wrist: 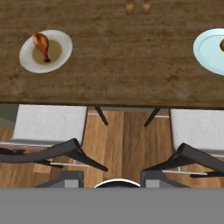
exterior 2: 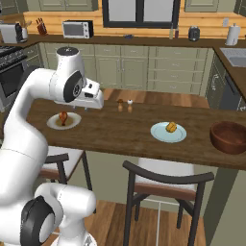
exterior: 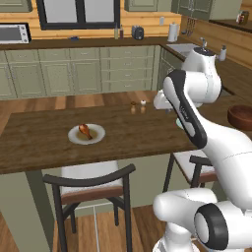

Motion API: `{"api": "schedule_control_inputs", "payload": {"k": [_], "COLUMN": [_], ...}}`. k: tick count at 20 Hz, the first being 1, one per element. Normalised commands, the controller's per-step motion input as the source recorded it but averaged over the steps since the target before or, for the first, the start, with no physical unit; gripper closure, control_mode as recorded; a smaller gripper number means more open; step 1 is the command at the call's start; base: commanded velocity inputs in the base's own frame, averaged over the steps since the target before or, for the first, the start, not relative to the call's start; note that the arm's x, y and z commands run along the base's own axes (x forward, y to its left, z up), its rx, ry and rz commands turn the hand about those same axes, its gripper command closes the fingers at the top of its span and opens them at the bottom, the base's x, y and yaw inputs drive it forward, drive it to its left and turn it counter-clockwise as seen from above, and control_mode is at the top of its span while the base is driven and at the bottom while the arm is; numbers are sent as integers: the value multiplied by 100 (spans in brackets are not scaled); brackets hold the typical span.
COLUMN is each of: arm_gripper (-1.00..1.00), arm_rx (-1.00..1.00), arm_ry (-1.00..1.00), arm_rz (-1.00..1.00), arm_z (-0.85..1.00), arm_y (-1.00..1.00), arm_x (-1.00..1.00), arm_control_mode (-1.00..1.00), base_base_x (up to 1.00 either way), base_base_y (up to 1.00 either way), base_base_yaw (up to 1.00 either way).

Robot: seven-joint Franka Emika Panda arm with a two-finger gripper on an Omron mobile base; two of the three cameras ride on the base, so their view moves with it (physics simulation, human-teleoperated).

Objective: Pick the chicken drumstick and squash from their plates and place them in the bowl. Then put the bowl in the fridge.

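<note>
The orange-brown chicken drumstick (exterior 2: 63,116) (exterior: 85,130) (wrist: 42,44) lies on the whitish plate (exterior 2: 72,122) (exterior: 97,135) (wrist: 61,41) on the left part of the wooden counter. On the pale blue plate (exterior 2: 161,133) (wrist: 205,50) further right sits the yellow squash (exterior 2: 170,127). The dark wooden bowl (exterior 2: 229,137) (exterior: 241,117) stands at the counter's right end. My gripper (exterior 2: 90,102) (wrist: 111,178) hangs above the counter's near edge between the two plates, open, with nothing between its fingertips (wrist: 65,179). The fridge is out of view.
Two small shakers (exterior 2: 125,104) (exterior: 138,105) stand at the counter's far side. Two dark-framed chairs with pale seats (wrist: 50,124) (wrist: 197,129) are tucked under the near edge. Green cabinets and a sink line the back and right walls.
</note>
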Motion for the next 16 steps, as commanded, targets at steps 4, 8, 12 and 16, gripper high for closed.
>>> {"api": "schedule_control_inputs", "payload": {"k": [4,8,12,16], "arm_gripper": [-100,-100,-100,-100], "arm_rx": [0,-3,-4,-1], "arm_ry": [0,0,0,0], "arm_rz": [1,3,0,0], "arm_z": [0,-14,-9,-11], "arm_y": [9,64,88,80], "arm_x": [-3,0,6,15], "arm_control_mode": [-100,-100,-100,-100], "base_base_x": [0,0,0,0], "base_base_y": [0,0,0,0], "base_base_yaw": [0,0,0,0]}}
